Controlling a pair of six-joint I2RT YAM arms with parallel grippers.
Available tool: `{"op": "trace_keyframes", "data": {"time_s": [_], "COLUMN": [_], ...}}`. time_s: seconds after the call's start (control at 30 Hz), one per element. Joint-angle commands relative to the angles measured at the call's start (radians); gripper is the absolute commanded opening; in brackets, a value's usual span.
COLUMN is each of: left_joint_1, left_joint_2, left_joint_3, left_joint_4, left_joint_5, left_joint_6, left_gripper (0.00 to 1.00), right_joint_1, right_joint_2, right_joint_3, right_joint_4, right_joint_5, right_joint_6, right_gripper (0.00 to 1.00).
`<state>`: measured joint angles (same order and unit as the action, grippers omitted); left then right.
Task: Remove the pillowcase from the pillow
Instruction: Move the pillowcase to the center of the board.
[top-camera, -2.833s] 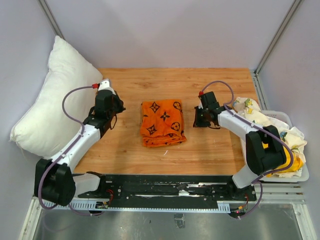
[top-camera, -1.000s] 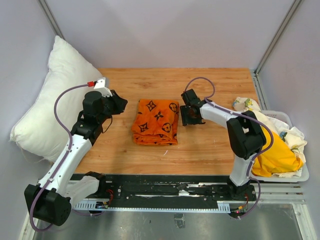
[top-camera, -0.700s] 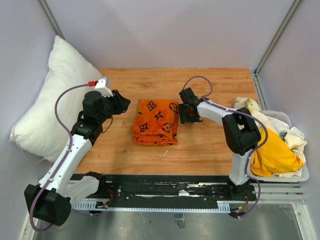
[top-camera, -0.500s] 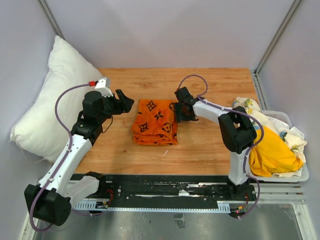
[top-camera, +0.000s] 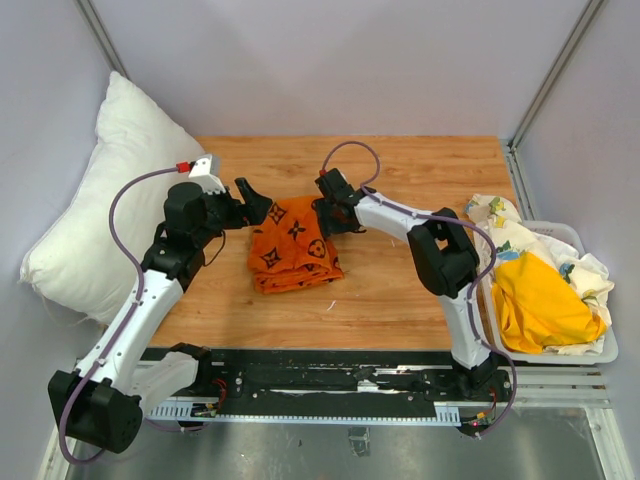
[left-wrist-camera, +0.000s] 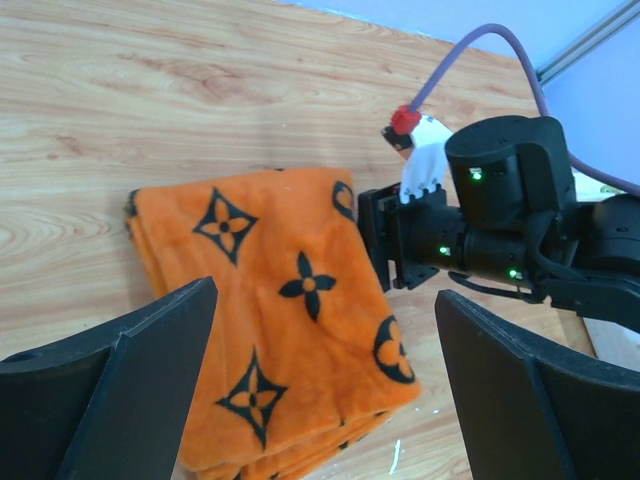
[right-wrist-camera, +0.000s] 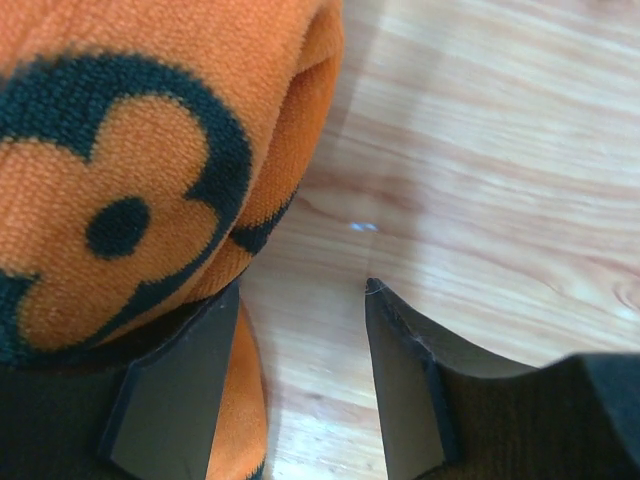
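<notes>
The pillowcase (top-camera: 292, 250) lies folded in a flat stack on the worktop (top-camera: 430, 165), directly ahead of the left jaws and hard against the right jaws, so it sits between the two. The pillow (top-camera: 95, 215) is bare and well behind the left jaws, off the worktop edge and propped against the wall; I judge the case is already off it. The left jaws are spread wide with nothing in them, and from the left wrist the dark fingers (left-wrist-camera: 110, 390) frame the orange stack without touching it. The right jaws are partly parted and grasp nothing: from the right wrist I see bare wood in the gap, with one finger (right-wrist-camera: 180, 395) nudged against the rounded fold of the cloth. I expect the case to be light, soft and plush, with a short pile that should give the pads good friction. It will slump and unfold the moment it is lifted by one layer. If I had to move it, I would pinch the thick folded edge beside the right jaws, taking all layers together, rather than a loose corner. The pillow looks puffy and bulky, light but too fat to pinch except at a corner or seam. I can read no brand, label or lettering; the case carries only black flower, star and circle motifs.
</notes>
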<state>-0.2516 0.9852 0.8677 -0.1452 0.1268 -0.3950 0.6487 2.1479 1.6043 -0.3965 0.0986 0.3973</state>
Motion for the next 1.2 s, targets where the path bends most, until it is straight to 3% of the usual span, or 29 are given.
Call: {"op": "trace_keyframes", "data": {"time_s": [0.0,0.3,0.53,0.73,0.83,0.97,1.17], "left_joint_1": [0.006,0.006,0.006,0.007,0.006,0.006,0.006], "left_joint_2": [-0.024,-0.055,-0.063,-0.058,-0.05,-0.032,0.026], "left_joint_3": [0.031,0.039,0.055,0.064,0.06,0.049,0.049], "left_joint_4": [-0.004,-0.042,-0.087,-0.104,-0.094,-0.044,0.077], "left_joint_5": [0.016,0.0,-0.015,-0.027,-0.03,-0.026,-0.013], "left_joint_6": [-0.01,-0.005,0.006,0.012,0.006,-0.015,-0.03], "left_gripper": [0.96,0.97,0.97,0.97,0.97,0.97,0.99], "right_joint_1": [0.059,0.19,0.316,0.348,0.342,0.297,0.174], "right_joint_2": [0.074,0.111,0.212,0.224,0.168,0.007,-0.376], "right_joint_3": [0.091,0.115,0.255,0.295,0.231,0.028,-0.319], "right_joint_4": [-0.049,-0.001,0.01,0.033,0.054,0.142,0.282], "right_joint_5": [-0.052,-0.133,-0.216,-0.265,-0.257,-0.253,-0.165], "right_joint_6": [0.042,0.123,0.175,0.191,0.177,0.164,0.107], "right_gripper": [0.55,0.55,0.56,0.56,0.57,0.64,0.94]}}
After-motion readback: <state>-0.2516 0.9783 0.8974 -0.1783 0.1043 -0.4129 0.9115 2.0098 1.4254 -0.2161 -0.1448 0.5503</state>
